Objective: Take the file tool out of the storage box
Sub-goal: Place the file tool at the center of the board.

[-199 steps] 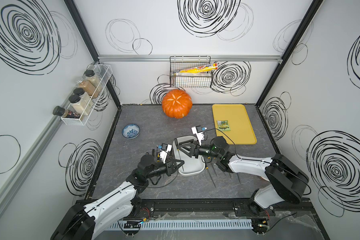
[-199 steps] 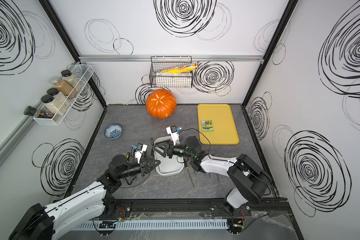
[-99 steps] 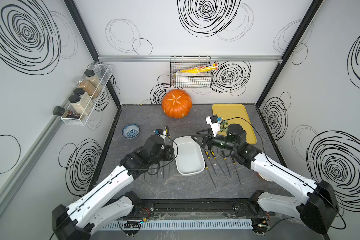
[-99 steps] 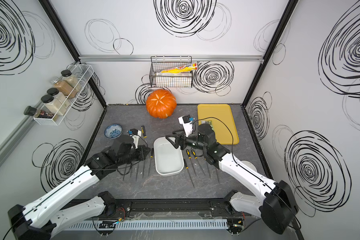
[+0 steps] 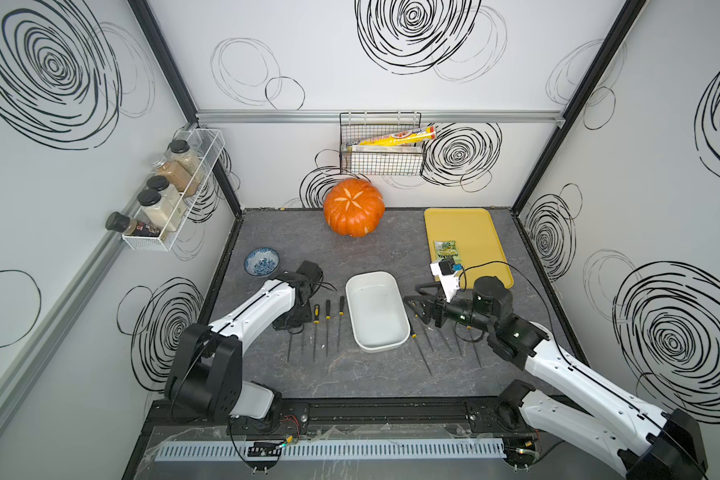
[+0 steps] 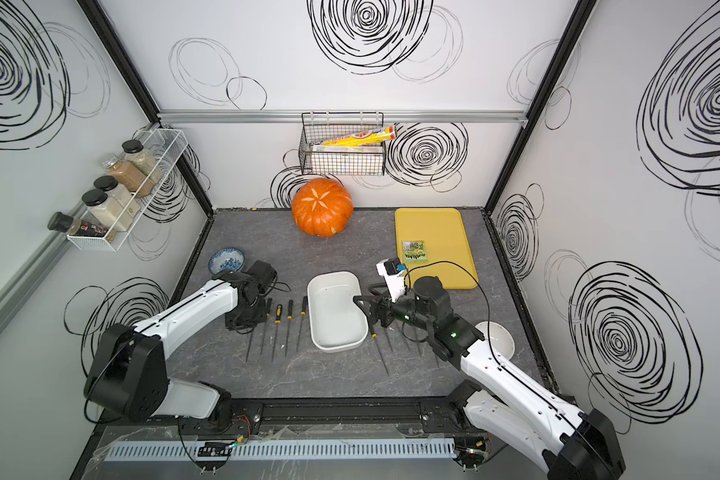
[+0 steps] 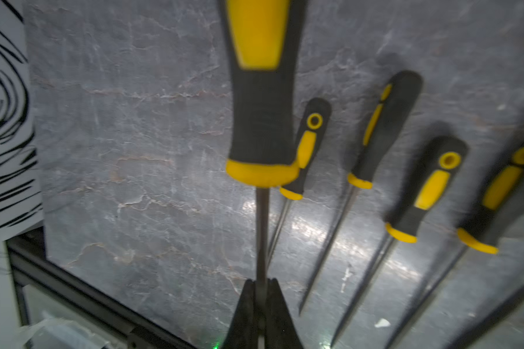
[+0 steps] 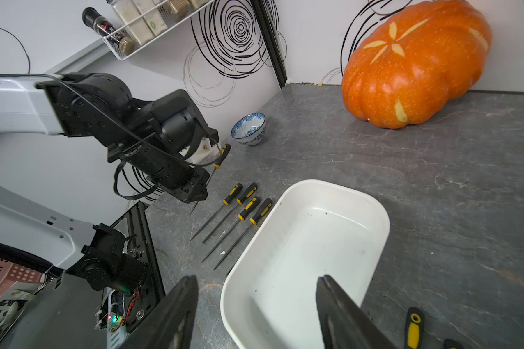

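The storage box [image 5: 377,309] is a white tub in mid-table, and it shows no contents in both top views or in the right wrist view [image 8: 309,256]. My left gripper [image 7: 260,285] is shut on the metal shank of a file tool [image 7: 260,90] with a black and yellow handle. It holds the file just above the table, left of the box, beside several files [image 5: 328,316] lying in a row. My right gripper [image 8: 256,279] is open with nothing in it, hovering at the box's right rim [image 6: 364,309].
Several more files [image 5: 422,349] lie right of the box. An orange pumpkin [image 5: 353,212] stands at the back. A yellow tray [image 5: 481,249] holds a packet [image 5: 447,251]. A blue bowl [image 5: 261,262] sits at the far left, a white bowl [image 6: 495,338] at the right edge.
My left gripper carried the file from over the box, up and left, then down over the row of files. My right gripper drew back from over the box and opened a little wider.
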Robot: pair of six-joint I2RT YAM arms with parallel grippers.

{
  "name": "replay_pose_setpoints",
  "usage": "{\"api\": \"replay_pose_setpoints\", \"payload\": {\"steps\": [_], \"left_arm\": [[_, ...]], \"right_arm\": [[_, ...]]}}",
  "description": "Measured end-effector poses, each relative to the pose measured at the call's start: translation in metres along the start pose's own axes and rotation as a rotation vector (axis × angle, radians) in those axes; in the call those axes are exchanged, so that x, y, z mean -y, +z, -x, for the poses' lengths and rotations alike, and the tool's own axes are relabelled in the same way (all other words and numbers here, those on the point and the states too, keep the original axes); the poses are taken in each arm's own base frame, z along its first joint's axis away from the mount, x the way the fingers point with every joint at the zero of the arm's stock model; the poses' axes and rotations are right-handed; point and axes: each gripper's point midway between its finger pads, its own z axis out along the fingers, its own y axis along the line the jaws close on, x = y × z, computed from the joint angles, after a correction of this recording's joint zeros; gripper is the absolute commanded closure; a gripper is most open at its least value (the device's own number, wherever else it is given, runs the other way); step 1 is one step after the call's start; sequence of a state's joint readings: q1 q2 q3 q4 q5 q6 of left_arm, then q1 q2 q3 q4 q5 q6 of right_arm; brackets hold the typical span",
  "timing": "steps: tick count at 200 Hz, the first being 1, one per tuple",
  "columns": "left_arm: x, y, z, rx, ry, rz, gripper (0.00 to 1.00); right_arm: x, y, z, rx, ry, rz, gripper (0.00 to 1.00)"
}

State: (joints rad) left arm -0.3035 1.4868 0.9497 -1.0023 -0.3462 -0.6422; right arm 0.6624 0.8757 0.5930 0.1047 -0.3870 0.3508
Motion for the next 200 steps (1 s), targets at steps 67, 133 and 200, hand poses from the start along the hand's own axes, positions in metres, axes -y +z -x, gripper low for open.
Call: {"api": "replay_pose_setpoints", "payload": {"steps": [67,133,200], "left_arm": [[-0.015,0.041,0.003,-0.125,0.072,0.247,1.00],[-0.024,0.067,-0.001,-0.204,0.123,0.367,1.00],[-0.028,0.068,-0.003,-0.221,0.160,0.402,0.94]], "right_arm": [[0.002,0.001,-0.002,-0.007,0.003,-0.007,0.33],[0.002,-0.001,0.002,0.008,-0.002,-0.016,0.33],[0.005,0.000,0.001,0.008,0.000,-0.027,0.32]]}}
